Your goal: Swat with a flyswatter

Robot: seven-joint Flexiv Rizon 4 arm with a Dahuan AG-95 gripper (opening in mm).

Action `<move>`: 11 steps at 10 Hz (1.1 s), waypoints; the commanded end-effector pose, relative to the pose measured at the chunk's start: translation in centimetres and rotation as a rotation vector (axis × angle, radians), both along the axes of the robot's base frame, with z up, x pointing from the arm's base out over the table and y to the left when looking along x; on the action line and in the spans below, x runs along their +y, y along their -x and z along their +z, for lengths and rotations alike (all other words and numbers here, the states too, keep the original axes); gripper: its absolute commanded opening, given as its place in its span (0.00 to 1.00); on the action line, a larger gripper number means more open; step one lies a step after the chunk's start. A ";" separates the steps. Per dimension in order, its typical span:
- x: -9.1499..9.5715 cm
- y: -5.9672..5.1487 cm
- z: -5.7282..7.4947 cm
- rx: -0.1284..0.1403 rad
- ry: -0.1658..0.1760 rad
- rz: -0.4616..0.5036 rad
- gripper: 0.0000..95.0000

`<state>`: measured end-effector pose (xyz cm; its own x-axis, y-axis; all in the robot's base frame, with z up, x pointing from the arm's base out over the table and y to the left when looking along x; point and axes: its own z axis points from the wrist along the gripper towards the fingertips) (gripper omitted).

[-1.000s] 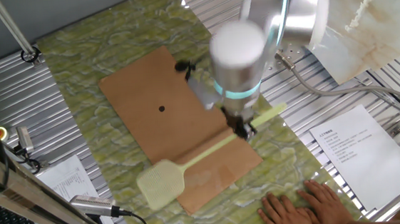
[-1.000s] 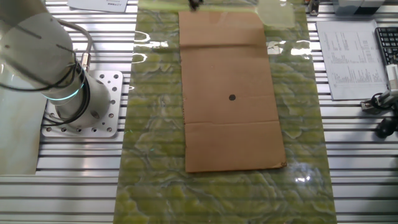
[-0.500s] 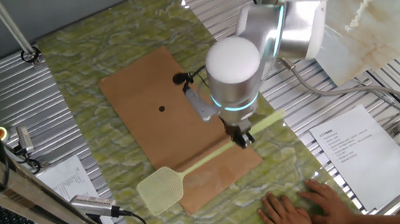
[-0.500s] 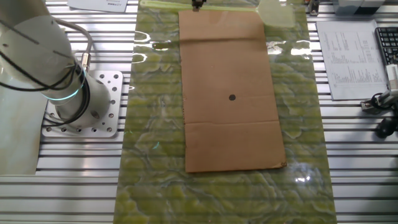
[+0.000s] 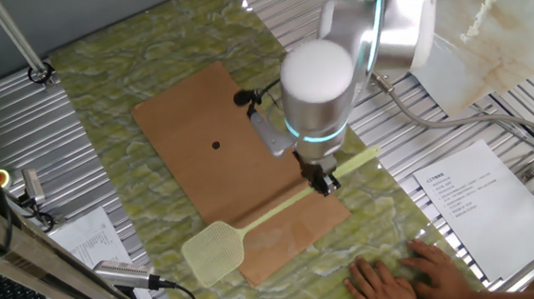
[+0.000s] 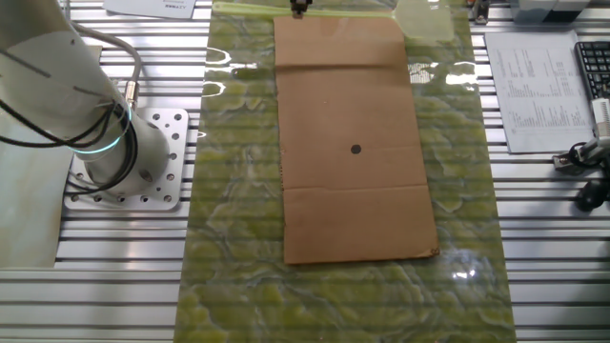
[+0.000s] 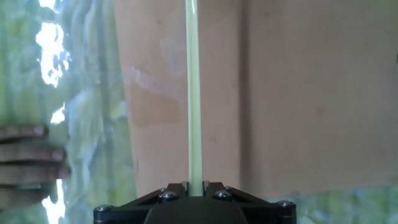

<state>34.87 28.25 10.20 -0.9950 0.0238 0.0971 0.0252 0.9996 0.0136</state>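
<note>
The pale yellow-green flyswatter point(image 5: 253, 219) lies slantwise over the near end of the brown board point(image 5: 201, 164); its mesh head point(image 5: 214, 250) is beyond the board's corner and the handle end sticks out past my hand. My gripper point(image 5: 324, 185) is shut on the handle near its middle. In the hand view the thin handle point(image 7: 193, 93) runs straight up from between my closed jaws point(image 7: 194, 188) over the board point(image 7: 298, 93). A small dark dot point(image 5: 216, 144) marks the board's middle, also in the other fixed view point(image 6: 355, 149), where the swatter's head point(image 6: 424, 19) shows at the top edge.
A person's hand point(image 5: 401, 277) rests flat on the green mat point(image 5: 137, 74) near the front edge, its fingers at the left in the hand view point(image 7: 25, 155). Paper sheets point(image 5: 461, 191) lie on the ribbed metal table point(image 5: 17, 121). Cables and a microphone point(image 5: 129, 273) are at the left.
My hand has lowered the swatter slightly and shifted it; the head moved a little downward-left over the past second, with hardly any motion in the last half second.
</note>
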 end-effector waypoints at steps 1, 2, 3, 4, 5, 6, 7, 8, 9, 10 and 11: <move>-0.5 0.2 0.6 0.011 -0.002 0.000 0.00; -1.2 0.0 1.0 0.013 -0.004 0.010 0.00; -1.8 -0.2 1.3 0.013 -0.007 0.012 0.00; -2.6 -0.6 1.9 0.019 -0.005 0.000 0.00; -3.3 -1.0 2.6 0.038 0.001 -0.029 0.00; -3.9 -1.5 3.1 0.050 0.000 -0.048 0.00; -5.1 -2.3 4.2 0.058 -0.002 -0.060 0.00; -5.9 -3.0 5.2 0.059 -0.001 -0.072 0.00; -6.5 -3.6 6.0 0.059 0.002 -0.091 0.00; -7.3 -4.4 6.8 0.062 0.006 -0.142 0.00; -7.7 -4.7 7.1 0.062 0.005 -0.161 0.00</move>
<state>39.26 20.68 17.03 -0.9743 0.1634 0.1552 0.1660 0.9861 0.0035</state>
